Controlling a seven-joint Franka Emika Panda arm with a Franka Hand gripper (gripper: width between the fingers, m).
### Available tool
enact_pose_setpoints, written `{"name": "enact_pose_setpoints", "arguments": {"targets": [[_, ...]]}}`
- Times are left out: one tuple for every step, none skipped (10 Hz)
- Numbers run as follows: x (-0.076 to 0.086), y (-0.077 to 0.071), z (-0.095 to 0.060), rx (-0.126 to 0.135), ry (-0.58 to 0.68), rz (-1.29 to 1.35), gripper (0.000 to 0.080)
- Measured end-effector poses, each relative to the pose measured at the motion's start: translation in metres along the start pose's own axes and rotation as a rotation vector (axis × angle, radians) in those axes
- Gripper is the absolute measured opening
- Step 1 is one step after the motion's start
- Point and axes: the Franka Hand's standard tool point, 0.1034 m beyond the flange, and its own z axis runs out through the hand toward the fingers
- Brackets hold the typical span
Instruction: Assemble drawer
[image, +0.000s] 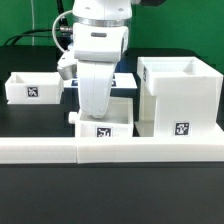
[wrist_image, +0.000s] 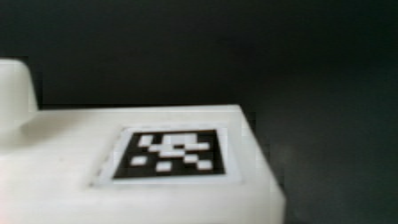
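Note:
The drawer's large white housing (image: 180, 95) stands at the exterior view's right, open at the top, with a tag low on its front. One small tray (image: 112, 113) sits in the middle, just left of the housing, and a second small tray (image: 30, 88) sits at the far left. My gripper (image: 98, 108) reaches down into or onto the middle tray, and its fingertips are hidden. In the wrist view, the tray's white face (wrist_image: 71, 150) with its tag (wrist_image: 175, 152) fills the lower left of the frame, very close, and no fingers show.
Long low white border bars (image: 110, 150) run along the front of the black table, directly in front of the middle tray and the housing. A white rounded shape (wrist_image: 15, 90) shows at the edge of the wrist view.

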Motion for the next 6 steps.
{"name": "enact_pose_setpoints", "arguments": {"targets": [[-0.0001,-0.0001,0.0002,0.001,0.000,0.000,0.0041],[-0.0008,-0.0019,0.0013,0.012,-0.001,-0.008,0.0041],[-0.0011,-0.0021,0.0015,0.012,-0.002,-0.006,0.0041],[-0.0013,-0.0022,0.0017,0.012,-0.002,-0.005,0.0041],[-0.0015,-0.0024,0.0020,0.013,-0.002,-0.005,0.0041],[0.0001,-0.0022,0.0023,0.009,0.000,-0.004,0.0041]]}}
